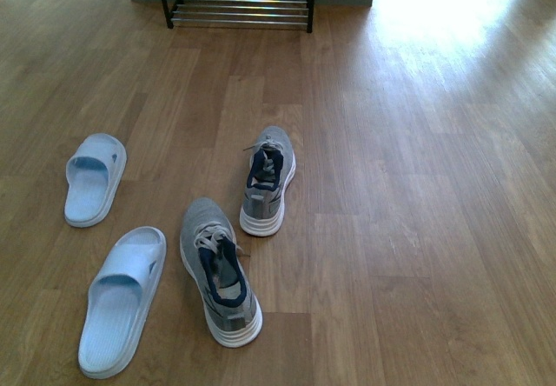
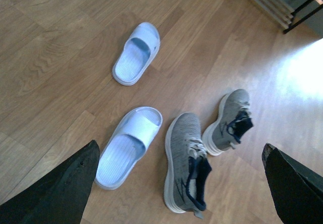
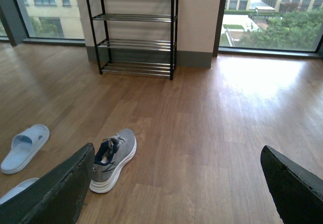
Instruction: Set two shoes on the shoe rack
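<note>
My left hand (image 2: pixel 179 144) and right hand (image 3: pixel 176 147) are both spread wide. The grey knit sneakers (image 1: pixel 219 271) and pale-blue rubber slides (image 1: pixel 113 308) lie on the wooden floor (image 1: pixel 417 186). The black-framed chrome-rod shoe rack (image 1: pixel 239 10), its top cut off, stands well beyond.

We see heathered grey knit cloth on the near sneaker (image 1: pixel 219 271) and far sneaker (image 1: pixel 268 182), both with smooth white soles. The near slide (image 1: pixel 122 301) and far slide (image 1: pixel 94 179) look like matt pale-blue rubber. The shoe rack (image 1: pixel 239 12) has shiny chrome rods in a black metal frame. The wood-plank floor (image 1: pixel 417 186) carries a soft sheen.
</note>
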`<state>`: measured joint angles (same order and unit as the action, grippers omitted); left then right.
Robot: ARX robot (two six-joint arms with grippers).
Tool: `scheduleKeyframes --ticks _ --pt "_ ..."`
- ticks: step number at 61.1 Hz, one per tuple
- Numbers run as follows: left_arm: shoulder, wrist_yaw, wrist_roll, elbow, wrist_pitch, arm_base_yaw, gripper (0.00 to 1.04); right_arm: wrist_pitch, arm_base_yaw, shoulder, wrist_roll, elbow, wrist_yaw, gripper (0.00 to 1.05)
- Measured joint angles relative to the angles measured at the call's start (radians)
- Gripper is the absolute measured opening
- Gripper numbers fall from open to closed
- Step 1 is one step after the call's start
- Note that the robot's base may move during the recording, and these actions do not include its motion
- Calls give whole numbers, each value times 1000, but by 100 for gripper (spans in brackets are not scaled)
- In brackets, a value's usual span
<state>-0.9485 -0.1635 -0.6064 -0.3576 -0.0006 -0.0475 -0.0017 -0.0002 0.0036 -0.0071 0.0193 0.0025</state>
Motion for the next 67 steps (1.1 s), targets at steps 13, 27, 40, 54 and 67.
scheduleKeyframes --ticks 13,27,40,54,67 --pt "-552 14 76 -126 218 -23 95 0 0 0 0 0 -1 95" --pt "-972 115 108 -293 303 -101 95 0 0 0 0 0 -1 95" --pt "-1273 220 107 -539 314 -154 95 0 0 0 0 0 -1 95" --pt "-1491 270 97 -711 288 -170 95 0 0 0 0 0 -1 95" --pt "-1617 296 97 -827 261 -172 95 0 0 0 0 0 -2 95"
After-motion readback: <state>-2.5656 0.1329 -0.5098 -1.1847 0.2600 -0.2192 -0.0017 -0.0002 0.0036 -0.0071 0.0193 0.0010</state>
